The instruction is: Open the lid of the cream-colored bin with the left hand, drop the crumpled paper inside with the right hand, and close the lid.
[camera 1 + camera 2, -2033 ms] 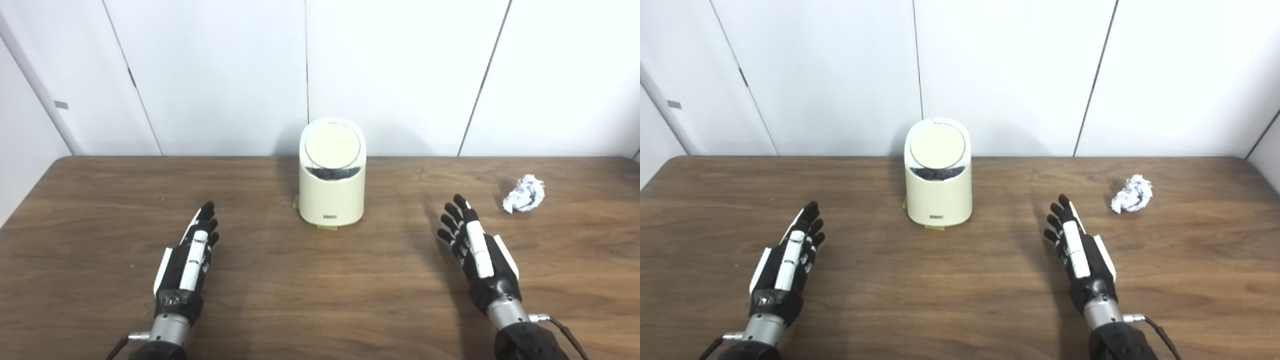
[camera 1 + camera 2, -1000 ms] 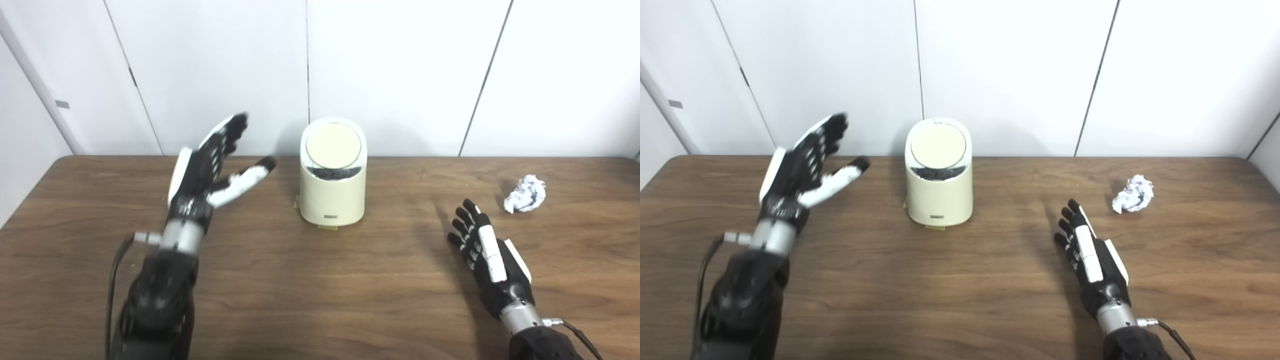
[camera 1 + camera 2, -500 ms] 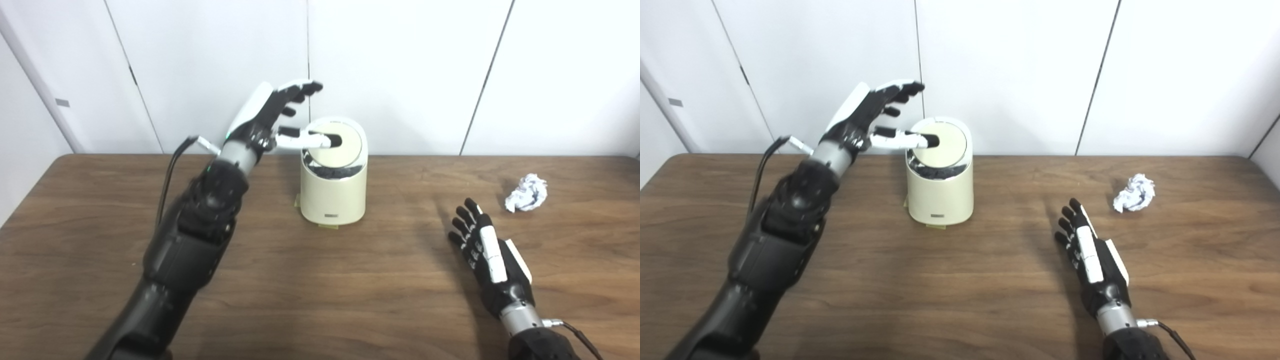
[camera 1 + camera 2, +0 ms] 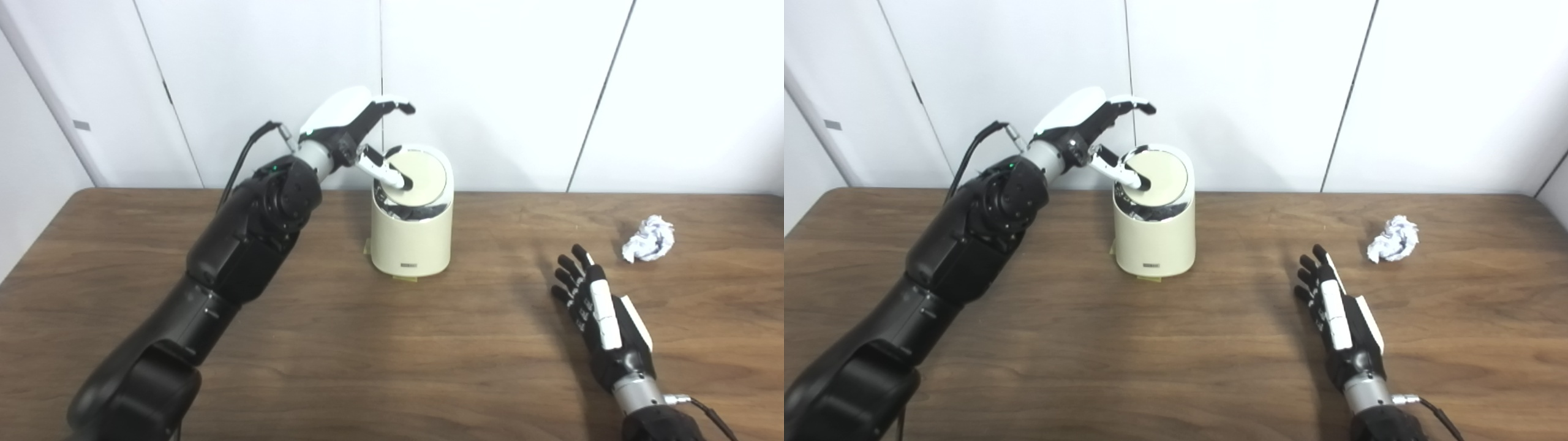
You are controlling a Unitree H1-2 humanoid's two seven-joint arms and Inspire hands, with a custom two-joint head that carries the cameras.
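1. Brown wooden table (image 4: 318, 343) against white wall panels (image 4: 502, 86).
2. Cream-colored bin (image 4: 411, 236) at centre back; left hand (image 4: 358, 131) spread, thumb pressing lid (image 4: 422, 174).
3. Crumpled paper (image 4: 648, 239) lying beyond right hand (image 4: 603, 321), untouched; fingers extended, nothing held.

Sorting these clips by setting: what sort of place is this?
Likely a lab or test room, not a home: a bare wooden table against plain white wall panels, with only a cream-colored bin and crumpled paper staged.

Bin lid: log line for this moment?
left hand: thumb on lid | right hand: open, above table | crumpled paper: untouched
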